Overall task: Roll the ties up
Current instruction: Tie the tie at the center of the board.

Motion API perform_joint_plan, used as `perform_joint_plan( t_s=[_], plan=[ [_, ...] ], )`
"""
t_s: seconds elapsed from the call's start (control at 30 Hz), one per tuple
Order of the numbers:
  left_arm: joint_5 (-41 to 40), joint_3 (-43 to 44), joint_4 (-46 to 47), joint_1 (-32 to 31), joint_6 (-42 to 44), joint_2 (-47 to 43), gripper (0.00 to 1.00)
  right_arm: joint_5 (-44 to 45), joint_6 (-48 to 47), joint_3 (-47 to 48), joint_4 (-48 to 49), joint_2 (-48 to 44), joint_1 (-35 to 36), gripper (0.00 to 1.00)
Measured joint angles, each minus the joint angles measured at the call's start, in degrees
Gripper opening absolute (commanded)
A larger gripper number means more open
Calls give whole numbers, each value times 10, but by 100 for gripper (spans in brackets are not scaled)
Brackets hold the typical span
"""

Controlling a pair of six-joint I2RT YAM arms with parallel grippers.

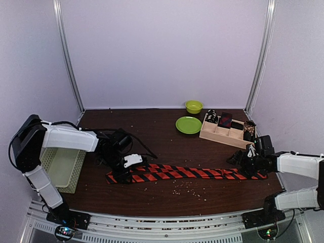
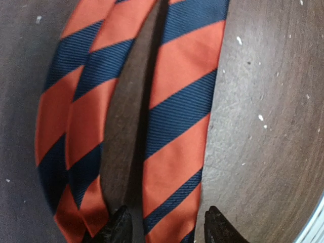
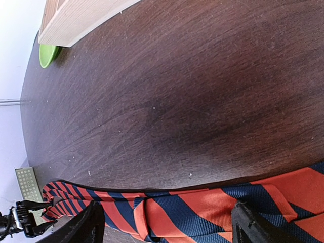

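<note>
A long orange-red tie [image 1: 192,173] with dark diagonal stripes lies flat across the table, left to right. My left gripper [image 1: 129,166] is low over its folded left end. In the left wrist view two strips of that tie [image 2: 177,126] run side by side. The left gripper [image 2: 167,229] is open and straddles the right strip; one fingertip [image 2: 119,227] sits in the gap between the strips. My right gripper [image 1: 246,161] hovers at the tie's right end. Seen from its wrist, the right gripper [image 3: 169,225] is wide open with the tie [image 3: 202,210] between its fingers. Rolled dark ties [image 1: 225,120] fill only part of a wooden box.
The wooden compartment box [image 1: 217,133] stands at the back right, beside a green plate [image 1: 188,124] and a green bowl [image 1: 193,106]. A pale green mesh basket [image 1: 63,167] sits at the left edge under my left arm. Small crumbs [image 1: 187,190] lie in front of the tie.
</note>
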Motion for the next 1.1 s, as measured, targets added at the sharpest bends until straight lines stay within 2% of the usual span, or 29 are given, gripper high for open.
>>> perform_joint_plan(
  t_s=[0.07,0.27,0.57,0.77,0.9,0.93,0.97,1.1],
  plan=[
    [-4,0,-1,-7,3,19,28,-1,-6,2,-3,2,0,87],
    [-19,30,-24,-14,22,31,0,-3,-19,12,-15,11,-1,85],
    [-53,109,-55,3,66,17,1,-4,-28,15,-20,15,-2,84],
    [-88,159,-70,25,94,56,38,-7,-29,16,-21,15,-4,85],
    [-113,154,-74,26,85,79,59,-8,-31,16,-22,14,-4,85],
    [-114,147,-72,26,77,73,71,-8,-32,16,-23,13,-4,85],
    [-114,135,-68,26,65,61,78,-8,-33,16,-24,12,-4,85],
    [-115,87,-49,26,15,-26,93,-6,-37,18,-37,9,-5,85]
  ],
)
